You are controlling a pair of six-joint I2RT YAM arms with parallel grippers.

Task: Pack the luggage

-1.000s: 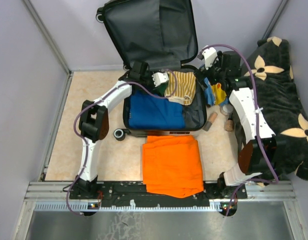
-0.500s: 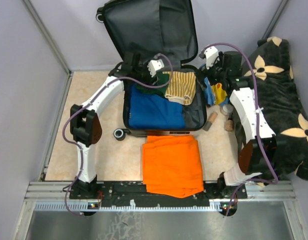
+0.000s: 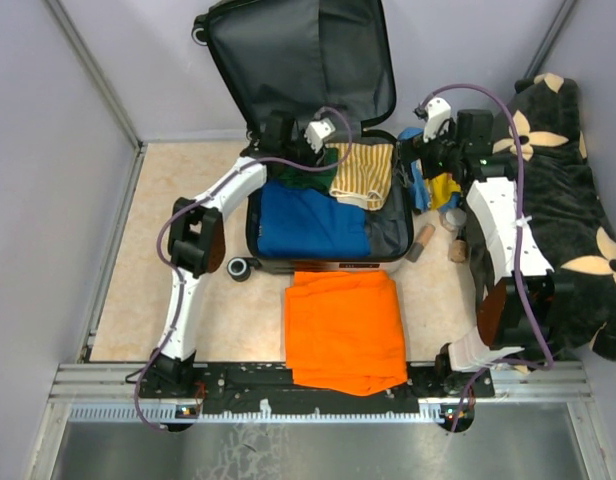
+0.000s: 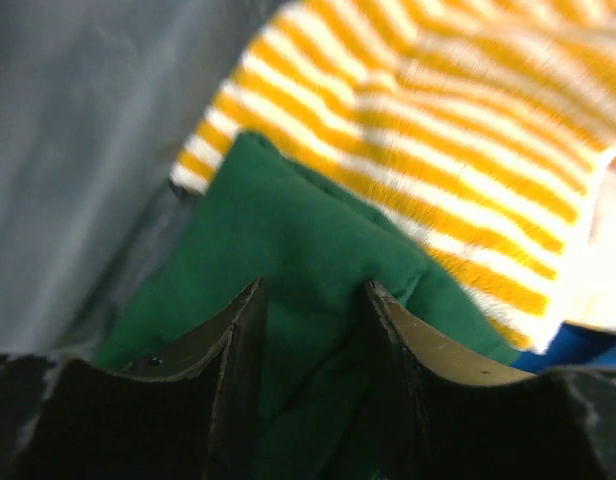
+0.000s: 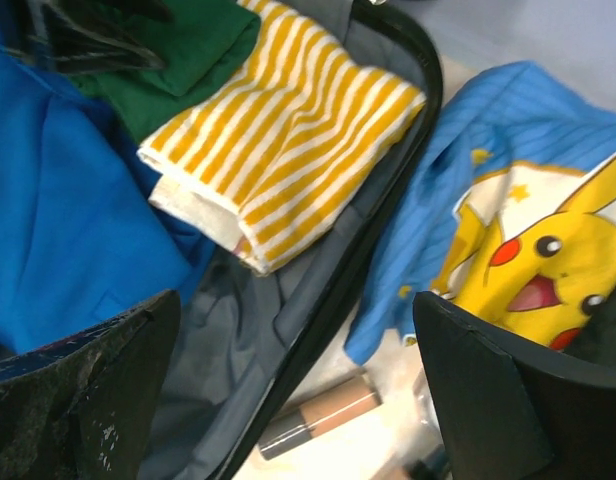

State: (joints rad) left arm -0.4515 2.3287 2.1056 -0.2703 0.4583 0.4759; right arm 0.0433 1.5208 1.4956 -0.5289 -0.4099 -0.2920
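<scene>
The suitcase lies open at the far middle of the surface, lid propped up. The left fingers stand half apart on a green cloth inside it, beside a yellow-striped cloth; whether they pinch the green fold I cannot tell. The right fingers are spread wide and hold nothing above the suitcase's right rim, near a blue cartoon shirt.

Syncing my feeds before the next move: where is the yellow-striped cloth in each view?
Top external: yellow-striped cloth in the far right part of the luggage.
Left wrist: upper right.
Right wrist: upper centre.
Shared landmark: the green cloth beside it.
</scene>
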